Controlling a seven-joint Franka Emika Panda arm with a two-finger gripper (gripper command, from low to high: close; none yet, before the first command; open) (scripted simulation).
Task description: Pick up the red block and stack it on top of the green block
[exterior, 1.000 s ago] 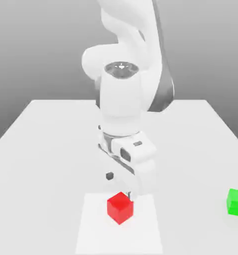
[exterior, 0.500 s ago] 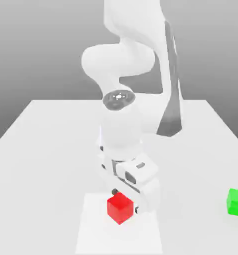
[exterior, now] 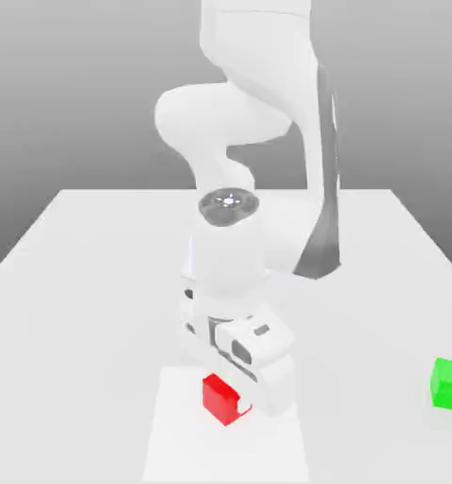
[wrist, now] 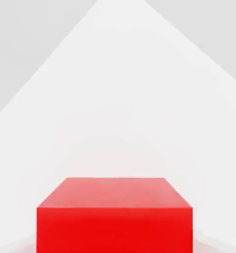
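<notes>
The red block [exterior: 218, 397] sits on the white table near its front edge, and the hand view shows the same red block [wrist: 115, 217] very close. My gripper [exterior: 235, 395] has come straight down over it. The white hand covers the cube's top and its side toward the exterior view's right. The jaws are shut on the cube's sides. The green block [exterior: 450, 384] rests alone on the table, far toward the exterior view's right and apart from the arm.
The white table [exterior: 88, 284] stretches back behind the arm. A paler square patch [exterior: 173, 444] lies on the table under the red block. The arm's body rises directly above the block.
The hand dropped from just above the red block to around it, and the jaws went from open to shut on it. Neither block has moved.
</notes>
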